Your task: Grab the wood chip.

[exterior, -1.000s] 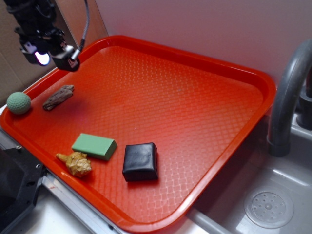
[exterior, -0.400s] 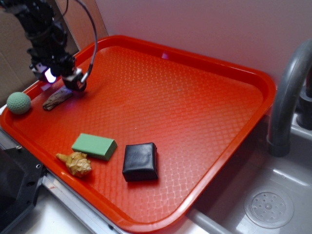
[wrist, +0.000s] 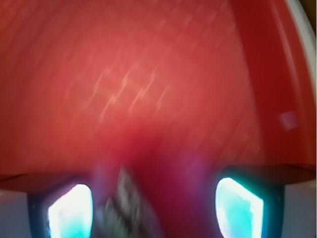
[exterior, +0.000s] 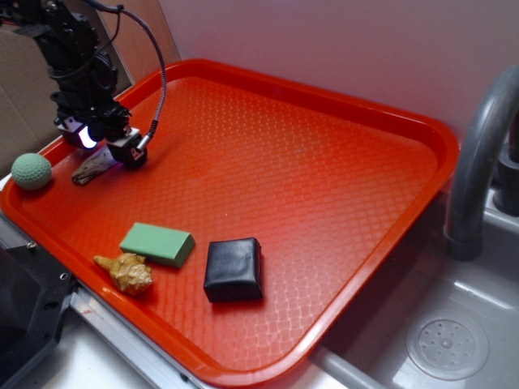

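The wood chip [exterior: 89, 168], a small jagged grey-brown piece, lies on the red tray [exterior: 324, 186] near its far-left rim. My gripper [exterior: 107, 147] stands low over the chip's right end and covers part of it. The blurred wrist view shows the chip [wrist: 126, 203] between my two glowing fingertips [wrist: 69, 210], nearer the left one, with a wide gap to the right one. The jaws are open and nothing is gripped.
A green ball [exterior: 31, 171] rests left of the chip on the tray's rim. A green block [exterior: 157, 244], a tan spiky seashell [exterior: 126, 271] and a black block [exterior: 233, 268] sit near the front edge. A sink with a grey faucet [exterior: 478, 162] lies to the right.
The gripper has come down from high above the tray's far-left corner to just over the wood chip. The chip and the other objects have not moved.
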Controlling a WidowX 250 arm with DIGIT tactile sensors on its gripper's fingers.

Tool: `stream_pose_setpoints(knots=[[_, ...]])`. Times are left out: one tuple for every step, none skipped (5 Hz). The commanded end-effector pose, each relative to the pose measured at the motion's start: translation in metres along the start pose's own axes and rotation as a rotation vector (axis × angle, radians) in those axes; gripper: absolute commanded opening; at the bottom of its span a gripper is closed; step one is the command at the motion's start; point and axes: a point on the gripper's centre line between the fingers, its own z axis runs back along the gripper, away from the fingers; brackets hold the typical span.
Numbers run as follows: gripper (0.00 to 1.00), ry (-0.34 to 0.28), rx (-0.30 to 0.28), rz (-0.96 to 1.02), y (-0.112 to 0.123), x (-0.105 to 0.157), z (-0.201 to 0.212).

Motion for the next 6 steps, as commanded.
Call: stream_pose_setpoints(knots=[[1.0, 0.035, -0.044, -0.06, 0.004, -0.032, 0.012], [1.0, 0.04, -0.073, -0.132, 0.012, -0.037, 0.022], [1.0, 0.067, -0.075, -0.143, 0.018, -0.041, 0.014], [1.0, 0.082, -0.054, -0.148, 0.014, -0.039, 0.007], [1.0, 0.08, -0.047, -0.152, 0.011, -0.038, 0.005], [1.0, 0.08, -0.046, -0.156, 0.009, -0.036, 0.004]])
